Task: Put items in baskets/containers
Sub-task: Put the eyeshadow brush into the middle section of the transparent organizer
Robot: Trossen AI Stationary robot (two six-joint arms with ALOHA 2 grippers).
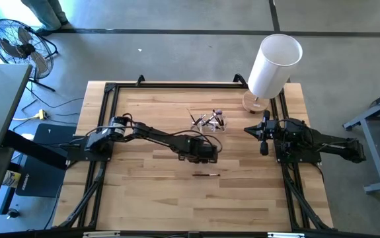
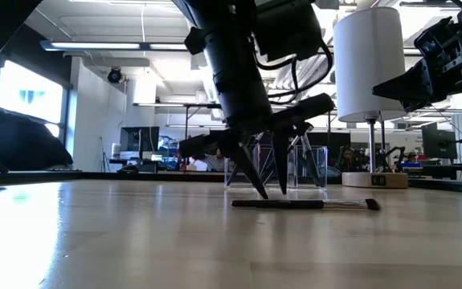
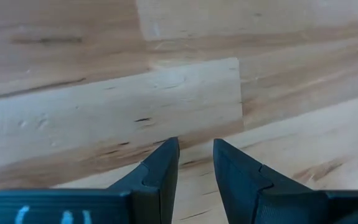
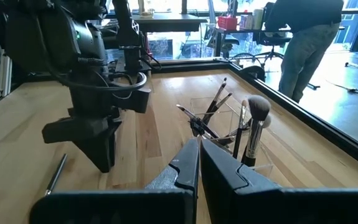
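Fingers [image 3: 160, 171] of left gripper [image 2: 269, 191] parted, empty, beside brush [image 2: 303, 205]; right gripper [image 4: 198, 163] shut, idle.

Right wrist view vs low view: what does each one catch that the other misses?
Right wrist only: brushes standing in the clear tray and a person beyond the table.
Low only: the white cylinder on its stand, and the left end effector's tips just above the wood.
Both: the left end effector, open and empty, beside the loose brush on the table.
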